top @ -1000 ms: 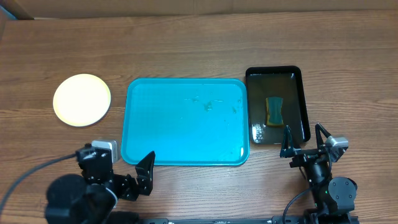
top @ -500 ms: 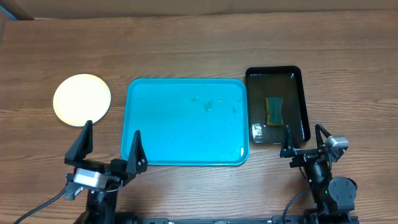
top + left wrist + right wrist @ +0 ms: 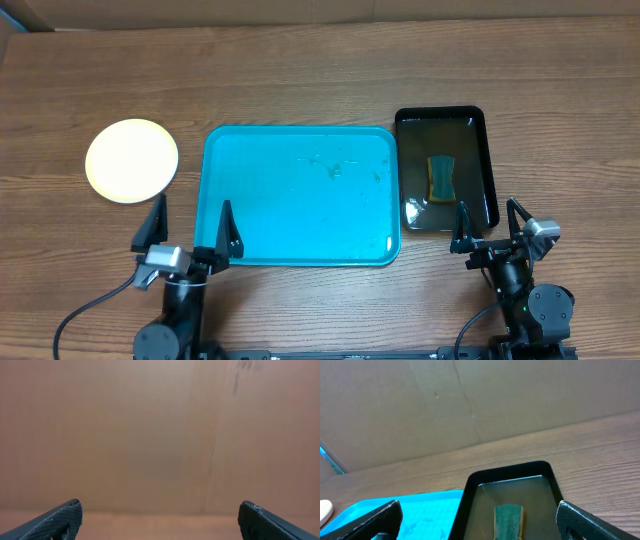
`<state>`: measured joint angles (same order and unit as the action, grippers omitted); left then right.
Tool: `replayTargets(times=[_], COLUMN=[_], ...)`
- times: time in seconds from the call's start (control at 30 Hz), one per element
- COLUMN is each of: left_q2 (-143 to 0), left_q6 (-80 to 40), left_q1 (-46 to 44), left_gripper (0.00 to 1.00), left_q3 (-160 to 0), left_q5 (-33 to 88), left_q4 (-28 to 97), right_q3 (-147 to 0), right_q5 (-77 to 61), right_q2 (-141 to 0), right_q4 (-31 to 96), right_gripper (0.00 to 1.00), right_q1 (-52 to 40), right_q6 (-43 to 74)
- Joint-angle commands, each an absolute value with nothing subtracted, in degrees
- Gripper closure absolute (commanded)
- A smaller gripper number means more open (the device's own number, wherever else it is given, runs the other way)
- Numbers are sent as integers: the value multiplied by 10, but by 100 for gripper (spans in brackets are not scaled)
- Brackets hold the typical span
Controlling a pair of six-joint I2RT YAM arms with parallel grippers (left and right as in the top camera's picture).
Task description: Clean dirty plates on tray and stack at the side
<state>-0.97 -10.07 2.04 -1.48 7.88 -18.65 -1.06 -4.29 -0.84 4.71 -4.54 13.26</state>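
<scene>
Left gripper (image 3: 190,222) stands at the table's (image 3: 300,60) near edge with its jaws spread wide and nothing between them. From overhead, its left fingertip points toward the near rim of the pale round plate (image 3: 132,160), and its right fingertip lies over the near-left corner of the turquoise tray (image 3: 300,190). Only one disc shows there; whether more plates lie beneath it cannot be told. The plate sits on the wood just left of the tray, apart from it. The left wrist view shows none of this: only the two dark fingertips (image 3: 55,521) low in the corners, a brown cardboard wall (image 3: 160,435) and a thin strip of table.

Small specks and droplets mark the tray's surface toward its far right. Just beside its right rim sits the black tray (image 3: 440,113), with a sponge (image 3: 441,177) lying in shallow liquid.

The right gripper (image 3: 488,222) stands near the black tray's near end, jaws equally wide apart, gripping nothing. Its wrist view looks over the black tray and sponge, catches the turquoise tray's corner at left, and shows a sliver of white plate rim at the far left edge.
</scene>
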Motion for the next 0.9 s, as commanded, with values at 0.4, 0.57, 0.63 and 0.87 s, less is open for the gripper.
replayTargets(times=[0.4,0.57,0.63,0.87], left_q2=[-2,-2,-2,-2], left_q6=[-25,-25,-25,-25], left_q1=[27,27,27,31], left_gripper=[0,0,0,0], left_q3=[-3,-3,-3,-3], left_q5=[56,56,56,56], left_q4=[40,40,39,40], right_q3=[-5,-5,-5,-5], right_q5=[-44,-44,-44,-44], right_q2=[-2,-2,-2,-2], right_q4=[44,44,44,44], right_gripper=[0,0,0,0], right_q1=[-48,-48,-48,-48], right_q6=[131,131,131,131])
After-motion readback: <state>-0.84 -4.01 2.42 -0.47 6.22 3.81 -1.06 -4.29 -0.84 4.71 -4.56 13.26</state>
